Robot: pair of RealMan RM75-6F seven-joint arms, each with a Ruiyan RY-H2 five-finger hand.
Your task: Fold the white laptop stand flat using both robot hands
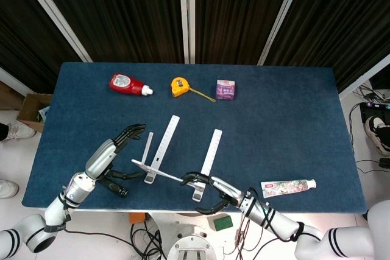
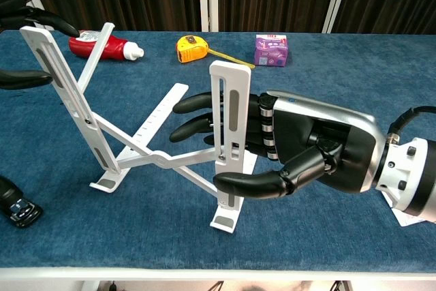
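Right hand (image 2: 300,151) grips white laptop stand (image 2: 146,142) right upright, frame centre. Left hand (image 1: 113,152) released, fingers spread beside left upright, lower left.

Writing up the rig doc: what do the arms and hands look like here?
Both hands, right hand and left hand, have black fingers and silver-grey metallic backs. The forearms are silver and white with black wrist rings. A black cable loops at the right wrist; thin wires run along that forearm.

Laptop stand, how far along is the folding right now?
Nothing is folded yet: the laptop stand has both its arms raised off the table. In hand: the right hand is wrapped around the stand's right upright, and the left hand is spread open beside the left one. Left to do: press both uprights down flat.
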